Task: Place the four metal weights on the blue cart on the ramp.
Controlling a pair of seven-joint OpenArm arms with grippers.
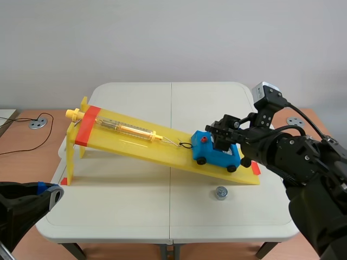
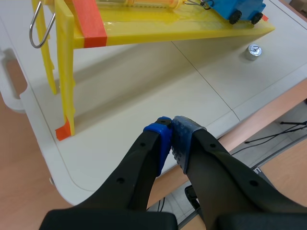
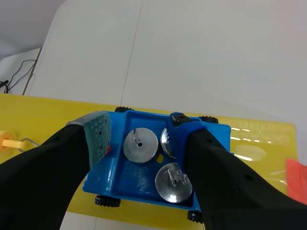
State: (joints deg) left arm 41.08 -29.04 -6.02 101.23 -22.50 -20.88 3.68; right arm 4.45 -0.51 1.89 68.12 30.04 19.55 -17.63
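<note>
Weights [image 3: 140,143]: three sit in the blue cart [image 1: 215,156], low on the ramp [image 1: 141,146] right of centre. The fourth weight [image 1: 220,193] lies on the table [image 1: 135,216] just below, not yet loaded. The right gripper [image 3: 139,129] hovers over the cart, fingers spread and empty; the left gripper [image 2: 171,129], lower left, is pinched together on nothing.

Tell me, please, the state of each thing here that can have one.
Blue cart: on the ramp's low end, holding three weights.
Fourth weight: upright on the table, outside the cart.
Spring scale: lying on the ramp, hook toward the cart.
Left gripper: shut, holding nothing.
Right gripper: open, above the cart.
</note>
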